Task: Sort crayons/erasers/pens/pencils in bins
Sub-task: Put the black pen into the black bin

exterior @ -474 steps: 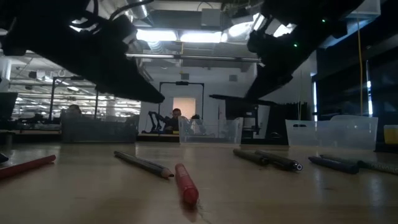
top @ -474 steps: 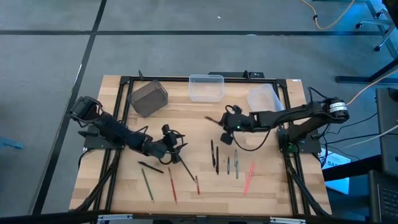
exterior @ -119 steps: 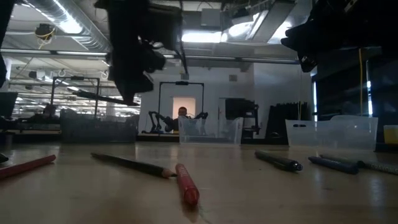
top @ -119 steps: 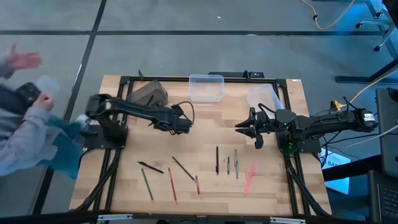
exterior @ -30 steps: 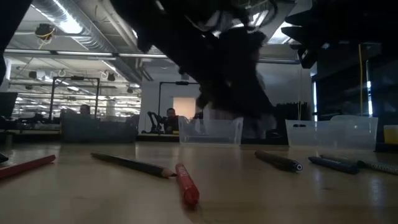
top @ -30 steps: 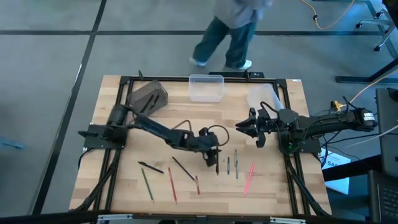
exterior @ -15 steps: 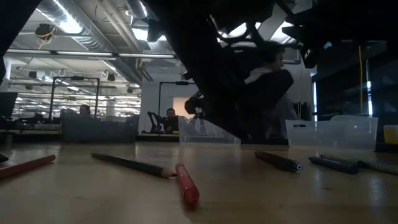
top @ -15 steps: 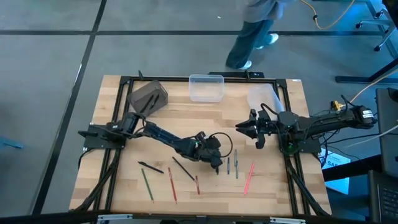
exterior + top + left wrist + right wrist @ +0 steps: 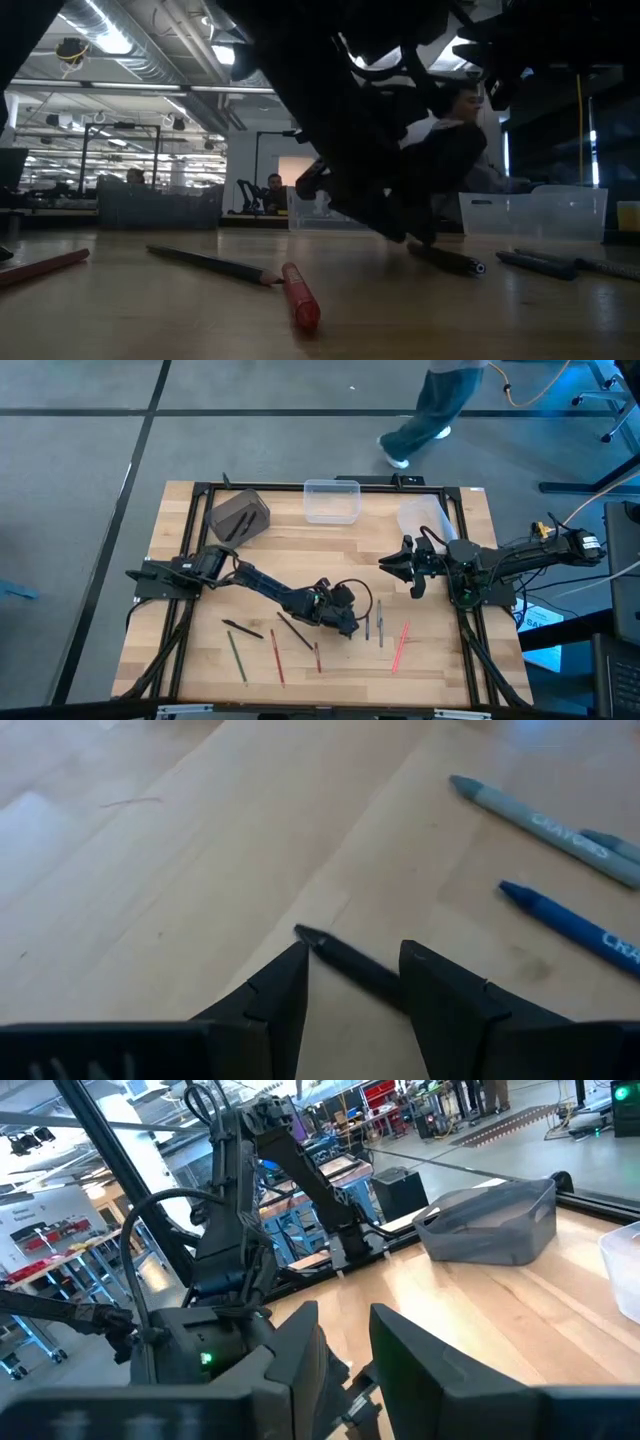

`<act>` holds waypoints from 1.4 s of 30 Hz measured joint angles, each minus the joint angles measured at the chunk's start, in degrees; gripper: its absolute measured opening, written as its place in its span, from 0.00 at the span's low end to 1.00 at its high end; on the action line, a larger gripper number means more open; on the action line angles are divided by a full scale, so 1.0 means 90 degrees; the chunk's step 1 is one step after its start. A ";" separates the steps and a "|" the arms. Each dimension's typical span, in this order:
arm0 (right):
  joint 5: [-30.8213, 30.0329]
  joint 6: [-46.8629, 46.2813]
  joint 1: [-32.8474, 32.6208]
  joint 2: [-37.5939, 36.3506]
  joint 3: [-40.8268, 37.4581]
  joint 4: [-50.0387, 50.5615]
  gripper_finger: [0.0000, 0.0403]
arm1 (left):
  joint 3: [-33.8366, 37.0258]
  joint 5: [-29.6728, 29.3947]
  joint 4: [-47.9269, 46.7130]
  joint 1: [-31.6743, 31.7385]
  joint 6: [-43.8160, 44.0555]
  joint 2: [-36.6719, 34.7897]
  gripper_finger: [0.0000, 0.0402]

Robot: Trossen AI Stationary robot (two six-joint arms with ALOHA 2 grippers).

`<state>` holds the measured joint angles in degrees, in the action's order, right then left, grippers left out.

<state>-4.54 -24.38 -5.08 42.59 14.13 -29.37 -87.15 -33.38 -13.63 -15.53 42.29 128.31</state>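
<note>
My left gripper (image 9: 352, 982) hangs low over the pale, smooth-grained wooden table (image 9: 180, 870), its blunt dark fingers (image 9: 285, 985) spread either side of a slim black pen (image 9: 350, 964) lying flat. Two waxy crayons (image 9: 560, 825) lie near. My right gripper (image 9: 398, 565) waits, fingers parted.

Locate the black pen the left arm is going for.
In the left wrist view the black pen lies on the table between the open left tool, beside a grey crayon and a blue crayon.

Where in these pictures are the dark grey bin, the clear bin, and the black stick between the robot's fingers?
dark grey bin (image 9: 238, 517), high view, on its angled side wall.
clear bin (image 9: 332, 486), high view, on its far rim.
black stick (image 9: 352, 963), left wrist view, on its shaft between the open fingers.
</note>
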 joint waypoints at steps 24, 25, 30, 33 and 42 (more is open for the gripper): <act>0.0002 -0.0061 0.0000 0.0000 0.0000 0.0212 0.24 | -0.0036 0.0754 -0.1285 0.0303 -0.1032 -0.0095 0.29; 0.0002 -0.0057 0.0000 0.0000 0.0000 0.0222 0.24 | -0.0036 0.0806 -0.1292 0.0322 -0.1088 -0.0095 0.28; 0.0002 0.0073 0.0000 0.0000 0.0000 0.0234 0.24 | -0.0032 0.1120 -0.1284 0.0399 -0.1486 -0.0090 0.23; 0.0002 0.0073 0.0000 0.0000 0.0000 0.0243 0.24 | -0.0031 0.1232 -0.1266 0.0415 -0.1713 -0.0085 0.20; 0.0002 0.0003 0.0000 0.0000 0.0000 0.0248 0.24 | -0.0121 0.1371 -0.1588 0.0402 -0.2544 -0.0375 0.21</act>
<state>-4.51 -24.36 -5.08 42.59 14.13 -27.14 -88.24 -21.04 -27.92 -11.91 19.39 124.94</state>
